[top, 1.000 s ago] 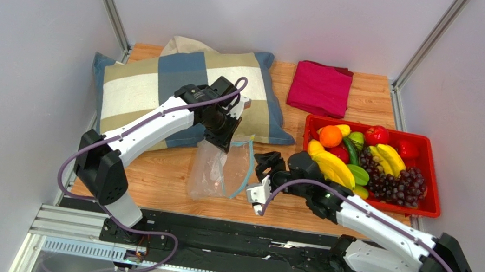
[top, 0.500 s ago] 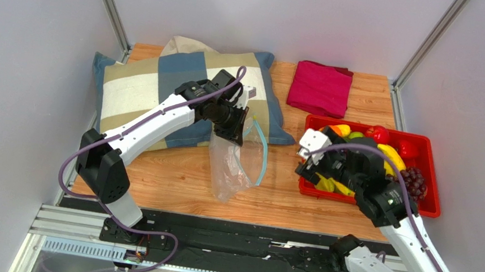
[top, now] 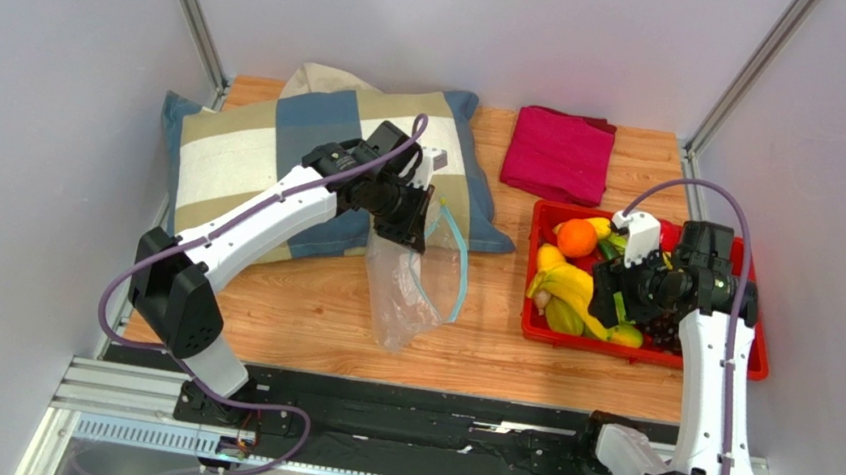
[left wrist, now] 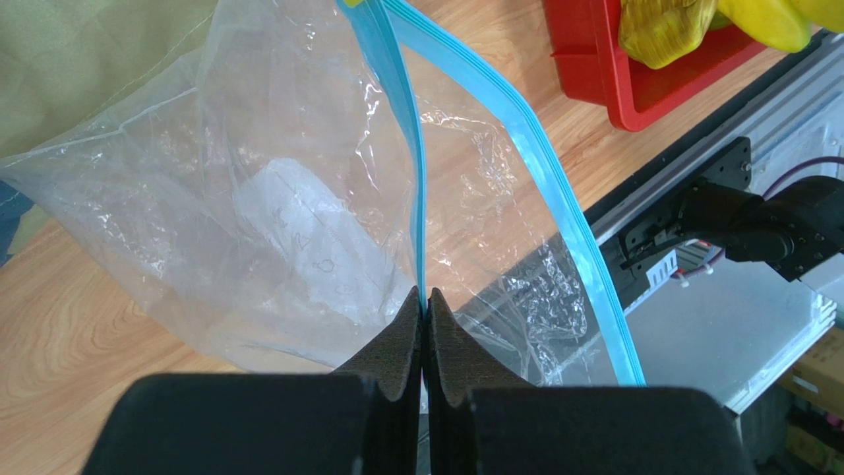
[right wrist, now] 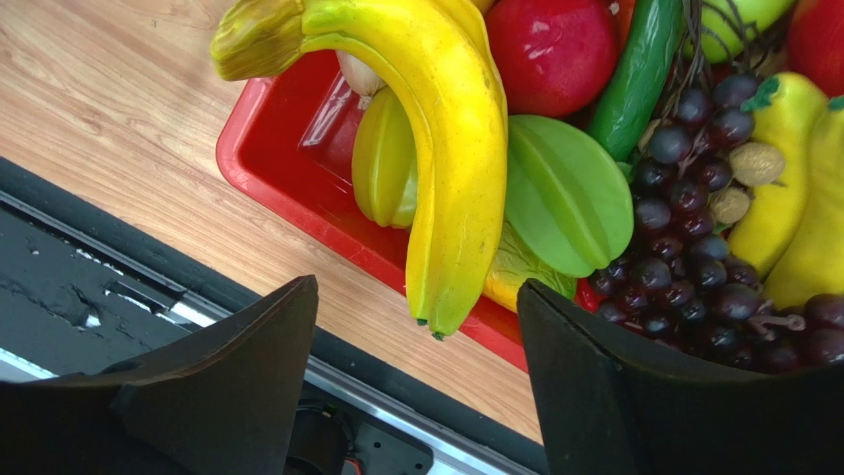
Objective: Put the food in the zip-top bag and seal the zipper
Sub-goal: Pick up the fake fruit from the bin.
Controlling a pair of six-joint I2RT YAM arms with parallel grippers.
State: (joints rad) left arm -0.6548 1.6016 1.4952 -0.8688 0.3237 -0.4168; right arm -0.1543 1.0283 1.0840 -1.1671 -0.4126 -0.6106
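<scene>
My left gripper [top: 416, 215] [left wrist: 426, 297] is shut on the teal-blue zipper strip [left wrist: 411, 158] of the clear zip-top bag [top: 399, 290] [left wrist: 287, 218]. The bag hangs from it over the table with its mouth spread; the other zipper lip [left wrist: 560, 208] curves away to the right. The bag looks empty. My right gripper [top: 632, 300] [right wrist: 416, 327] is open above the red tray [top: 748, 354] [right wrist: 287, 168], over the yellow banana bunch [top: 566, 291] [right wrist: 451, 158]. Purple grapes [right wrist: 684, 247], green fruits [right wrist: 570, 193], a red apple [right wrist: 550, 45] and an orange piece [top: 576, 238] lie in the tray.
A patchwork pillow [top: 256, 148] lies at the back left, under my left arm. A folded magenta cloth [top: 558, 154] lies at the back. The black rail [right wrist: 99, 287] runs along the table's near edge below the tray.
My right arm has swung from beside the bag to over the red tray, gripper open above the bananas. My left gripper has lifted the bag slightly rightward and holds it.
</scene>
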